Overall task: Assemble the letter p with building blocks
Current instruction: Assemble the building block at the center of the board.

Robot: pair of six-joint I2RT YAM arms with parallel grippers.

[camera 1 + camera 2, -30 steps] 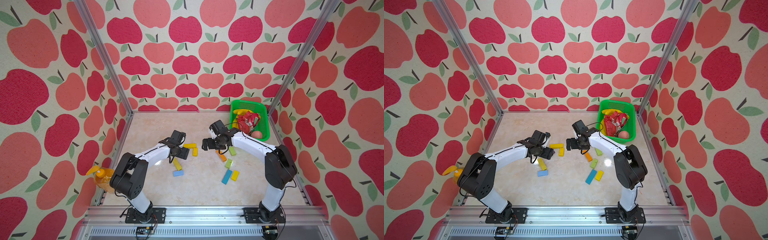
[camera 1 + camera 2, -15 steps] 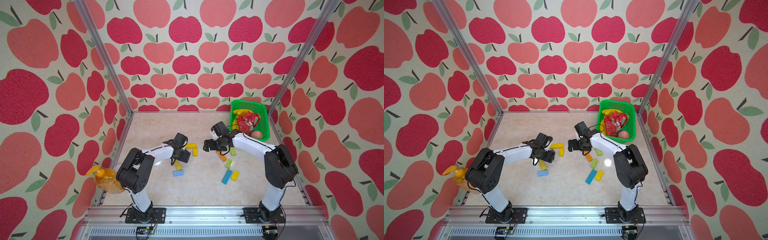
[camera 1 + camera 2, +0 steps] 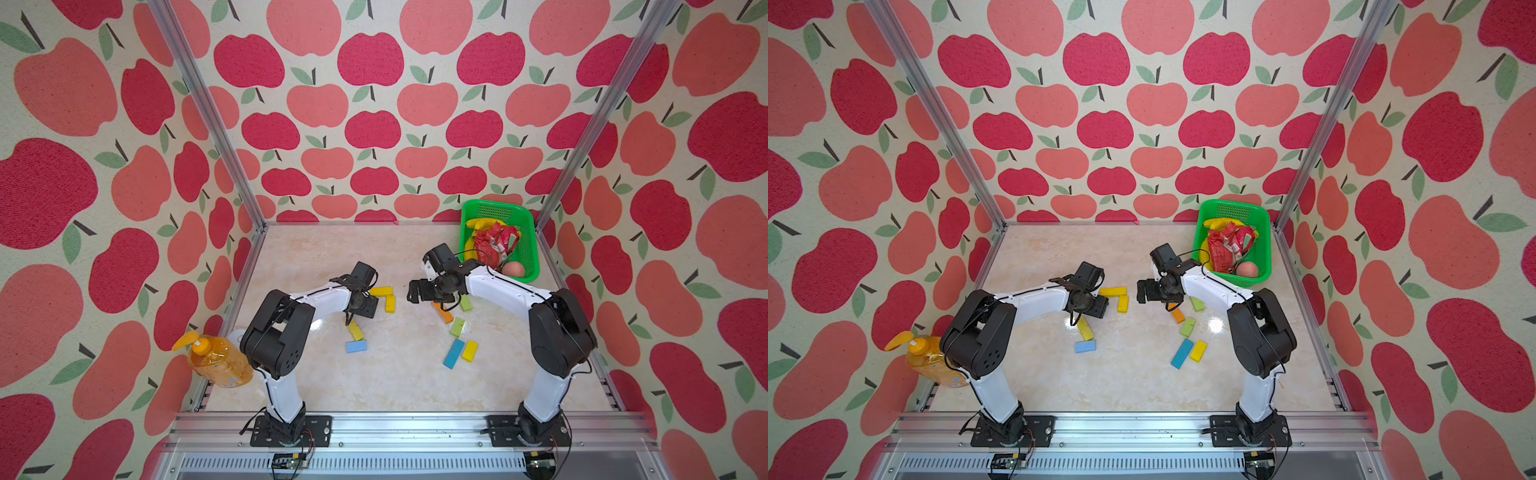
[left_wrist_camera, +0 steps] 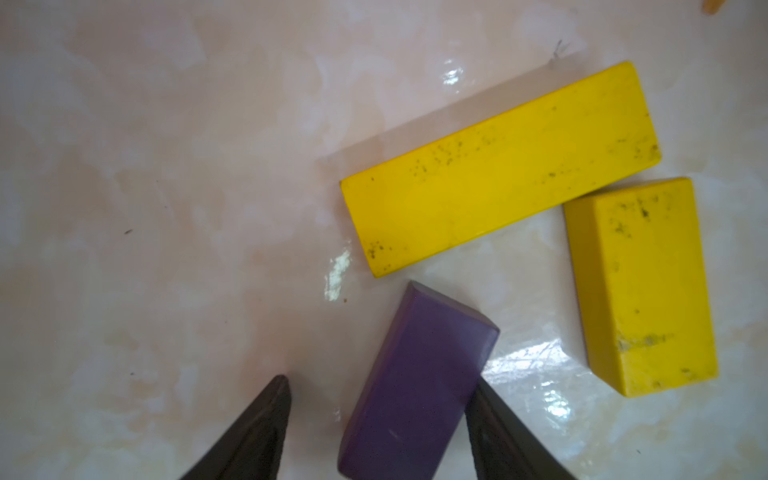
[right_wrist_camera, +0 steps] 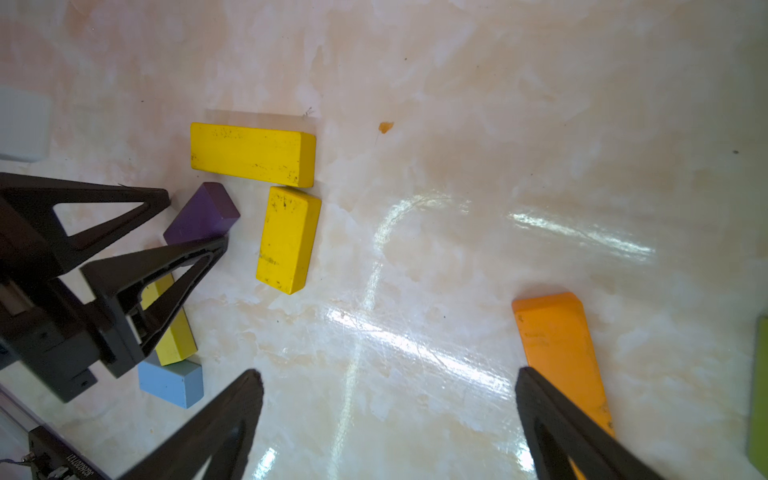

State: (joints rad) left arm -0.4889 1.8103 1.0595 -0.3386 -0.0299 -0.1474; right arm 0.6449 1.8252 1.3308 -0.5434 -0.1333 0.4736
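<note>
Of the letter p I see a long yellow block (image 4: 498,166) with a short yellow block (image 4: 640,286) butted against its end at a right angle. A purple block (image 4: 419,374) lies askew beside them. My left gripper (image 4: 380,382) straddles it, open, with one finger touching it and a gap at the other. In both top views the left gripper (image 3: 368,307) hides the purple block. My right gripper (image 5: 388,374) is open over bare table, with an orange block (image 5: 557,345) beside one finger. Other building blocks lie loose: yellow (image 3: 355,330), light blue (image 3: 356,346), light green (image 3: 457,327), blue (image 3: 454,353).
A green basket (image 3: 530,220) with bananas, a red packet and a round fruit stands at the back right, close behind the right arm. An orange soap bottle (image 3: 216,359) stands at the left edge near the left arm's base. Apple-patterned walls enclose three sides.
My left gripper has moved down a little, and its jaws have narrowed around the purple block. The right arm has barely moved.
</note>
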